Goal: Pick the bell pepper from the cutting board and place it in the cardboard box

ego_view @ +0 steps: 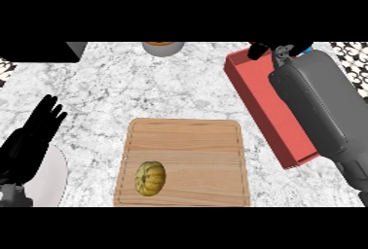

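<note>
The bell pepper [151,178], yellow-green and ribbed, lies on the wooden cutting board [194,146], in the near left part of it, and nothing touches it. The cutting board lies flat on the marble counter [144,87], in the middle of the view. To the right of the board, a little apart from it, stands a long red box [259,102] with its opening upward; the grey right forearm lies above its right side and hides much of it. The right robot hand [262,50] is at the far end of the box, at the top edge of the view, well apart from the pepper; I cannot tell whether it is open or closed, or whether it holds something. The left robot hand [32,141] rests at the left edge with straight fingers pointing up, and it holds nothing. Under it a pale plate [56,182] shows in part. A grey cup [164,48] stands at the far edge of the counter.
</note>
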### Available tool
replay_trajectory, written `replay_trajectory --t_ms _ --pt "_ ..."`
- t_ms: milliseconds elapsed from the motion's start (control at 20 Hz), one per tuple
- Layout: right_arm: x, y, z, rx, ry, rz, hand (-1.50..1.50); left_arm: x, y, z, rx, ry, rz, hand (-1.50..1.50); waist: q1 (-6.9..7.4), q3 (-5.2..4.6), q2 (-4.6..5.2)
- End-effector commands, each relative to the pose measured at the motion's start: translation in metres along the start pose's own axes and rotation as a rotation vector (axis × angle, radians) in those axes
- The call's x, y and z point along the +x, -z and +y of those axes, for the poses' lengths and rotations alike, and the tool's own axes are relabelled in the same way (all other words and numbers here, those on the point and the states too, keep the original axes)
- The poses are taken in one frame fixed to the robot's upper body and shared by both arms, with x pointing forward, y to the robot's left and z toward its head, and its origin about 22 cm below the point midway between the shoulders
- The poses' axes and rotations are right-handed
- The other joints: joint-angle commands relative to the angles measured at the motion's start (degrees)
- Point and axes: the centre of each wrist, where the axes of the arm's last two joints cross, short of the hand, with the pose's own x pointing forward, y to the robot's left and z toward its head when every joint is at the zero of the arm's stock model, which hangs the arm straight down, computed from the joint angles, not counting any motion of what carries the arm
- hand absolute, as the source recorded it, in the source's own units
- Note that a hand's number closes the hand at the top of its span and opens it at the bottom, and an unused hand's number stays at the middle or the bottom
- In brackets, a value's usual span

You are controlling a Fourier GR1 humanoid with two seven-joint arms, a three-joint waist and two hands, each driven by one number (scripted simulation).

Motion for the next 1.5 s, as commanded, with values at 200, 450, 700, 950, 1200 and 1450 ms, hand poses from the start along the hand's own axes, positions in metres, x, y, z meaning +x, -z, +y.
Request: replay_trajectory --t_ms 200,450,700,950,1200,1450 --pt "-0.054 -0.003 0.077 0.172 0.061 0.055 1.5 0.007 0.013 -0.003 -0.012 0.007 -0.001 0.0 0.06 0.02 0.32" --pt "-0.089 0.008 0.086 0.283 0.085 0.217 -1.5 0.002 0.0 -0.028 -0.003 -0.008 0.001 0.0 -0.03 0.04 -0.03" --pt "-0.093 0.001 0.099 0.263 0.167 0.094 -1.5 -0.012 0.002 -0.009 0.013 -0.004 -0.014 0.0 0.11 0.01 0.1" --pt "-0.081 -0.004 0.077 0.044 0.462 0.118 -1.5 0.006 0.007 -0.009 0.009 -0.022 0.009 0.0 -0.73 0.07 -0.09" --pt "-0.099 -0.001 0.058 -0.096 0.704 0.232 -1.5 0.005 -0.002 -0.009 0.019 0.001 0.005 0.0 -0.92 0.07 -0.3" --pt "-0.149 -0.003 0.04 -0.177 0.78 0.266 -1.5 0.01 -0.004 0.0 0.005 0.005 0.007 0.0 -0.66 0.02 -0.19"
